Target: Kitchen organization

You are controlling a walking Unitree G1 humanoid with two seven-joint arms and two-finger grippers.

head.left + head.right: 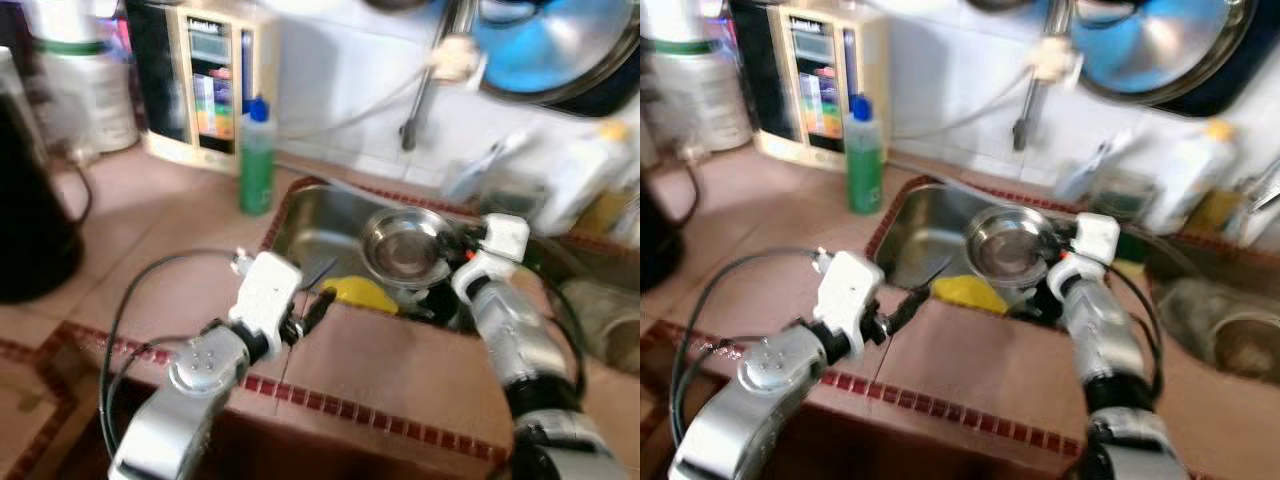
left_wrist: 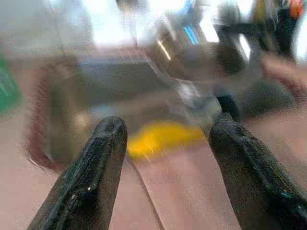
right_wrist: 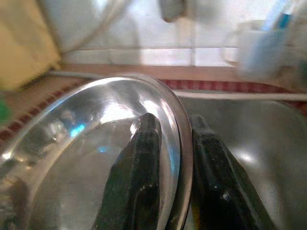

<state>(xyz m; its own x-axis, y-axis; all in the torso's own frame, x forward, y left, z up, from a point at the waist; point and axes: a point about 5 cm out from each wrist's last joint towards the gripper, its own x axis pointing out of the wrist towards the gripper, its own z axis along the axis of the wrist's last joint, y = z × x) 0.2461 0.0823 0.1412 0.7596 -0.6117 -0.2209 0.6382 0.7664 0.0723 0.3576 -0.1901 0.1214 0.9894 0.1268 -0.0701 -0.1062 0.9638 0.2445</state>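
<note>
Left eye view: tiled terracotta bench [image 1: 150, 200], white-tiled wall, steel sink [image 1: 310, 225]. Steel bowl [image 1: 405, 245] over the sink.

Left wrist view: left claw [image 2: 165, 143] spread above the bench edge.

Right wrist view: right claw [image 3: 175, 143] pinching the bowl rim.

One steel bowl [image 1: 405, 245], one yellow dish [image 1: 358, 293] and one green bottle [image 1: 256, 155] are showing mid-frame; two grippers are reaching in.
</note>
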